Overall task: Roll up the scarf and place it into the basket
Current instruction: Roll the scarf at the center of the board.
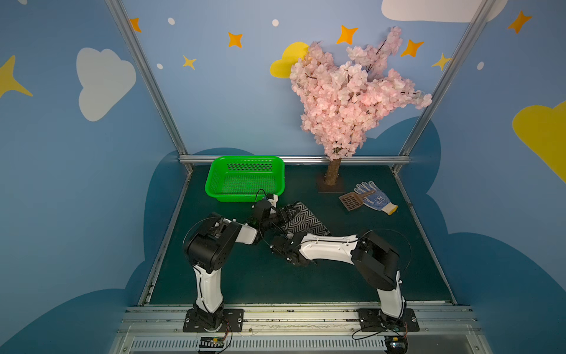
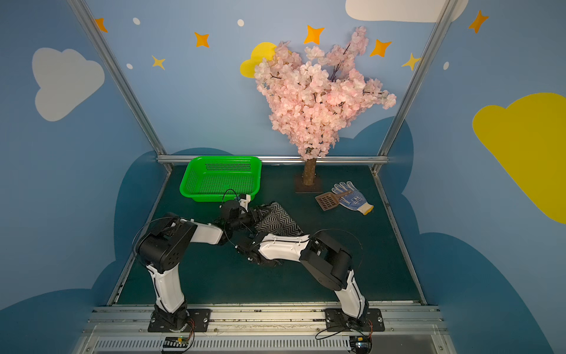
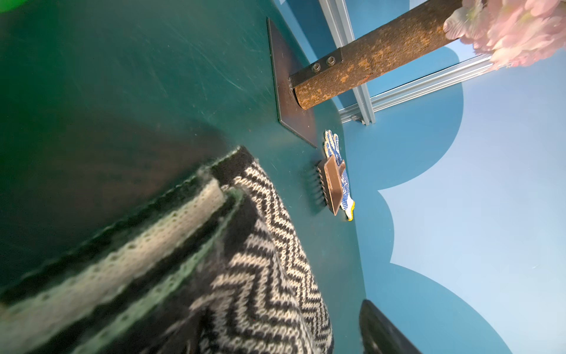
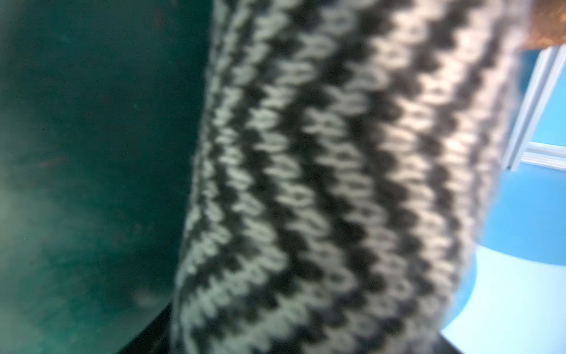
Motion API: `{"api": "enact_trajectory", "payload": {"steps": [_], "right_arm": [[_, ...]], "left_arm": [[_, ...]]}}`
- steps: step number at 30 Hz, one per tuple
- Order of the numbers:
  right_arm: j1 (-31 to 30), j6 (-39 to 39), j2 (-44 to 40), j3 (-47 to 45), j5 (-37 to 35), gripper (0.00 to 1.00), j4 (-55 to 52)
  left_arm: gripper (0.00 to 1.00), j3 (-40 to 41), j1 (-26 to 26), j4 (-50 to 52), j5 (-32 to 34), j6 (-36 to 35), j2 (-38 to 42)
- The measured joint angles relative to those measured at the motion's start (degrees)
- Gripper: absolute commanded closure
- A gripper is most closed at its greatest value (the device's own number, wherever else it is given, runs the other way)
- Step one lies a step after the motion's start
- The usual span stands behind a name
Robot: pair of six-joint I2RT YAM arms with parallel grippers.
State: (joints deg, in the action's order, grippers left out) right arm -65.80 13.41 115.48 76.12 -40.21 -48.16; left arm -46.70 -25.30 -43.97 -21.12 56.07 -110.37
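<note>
The scarf (image 1: 306, 222) lies bundled in the middle of the bench (image 1: 245, 275), its long axis running far left to near right, with the basket (image 1: 235, 197) just beyond its far-left end. My left gripper (image 1: 283, 214) is at that end with cloth between wide jaws, and the right gripper (image 1: 286, 238) is against the near side; I cannot tell whether either pinches. The left arm is nearer the basket, so I judge the carry short.

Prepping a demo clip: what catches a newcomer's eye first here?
The pink blossom tree towering at the back right of the table grabs the eye first. Then the bright green basket at back left, and the zigzag scarf bunched mid-table where the left arm and right arm meet.
</note>
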Motion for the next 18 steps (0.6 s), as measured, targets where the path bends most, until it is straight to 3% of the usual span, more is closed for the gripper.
{"api": "enact_trajectory", "payload": {"steps": [6,13,14,18], "right_arm": [[2.62,-0.44,-2.43,-3.43,5.46,0.72,4.66],[8.52,-2.05,-10.86,-8.76,19.67,0.71,11.17],[9.57,-2.16,-11.96,-9.07,22.84,0.71,11.72],[13.29,-2.01,-14.88,-9.92,35.34,0.70,14.16]], "left_arm": [[0.18,1.75,0.48,-2.64,-0.50,1.18,0.07],[0.15,6.93,3.28,-9.77,-2.73,5.18,0.50],[0.08,7.72,3.78,-10.73,-2.97,5.90,0.57],[0.00,10.16,5.42,-12.39,-3.23,7.56,2.14]]}}
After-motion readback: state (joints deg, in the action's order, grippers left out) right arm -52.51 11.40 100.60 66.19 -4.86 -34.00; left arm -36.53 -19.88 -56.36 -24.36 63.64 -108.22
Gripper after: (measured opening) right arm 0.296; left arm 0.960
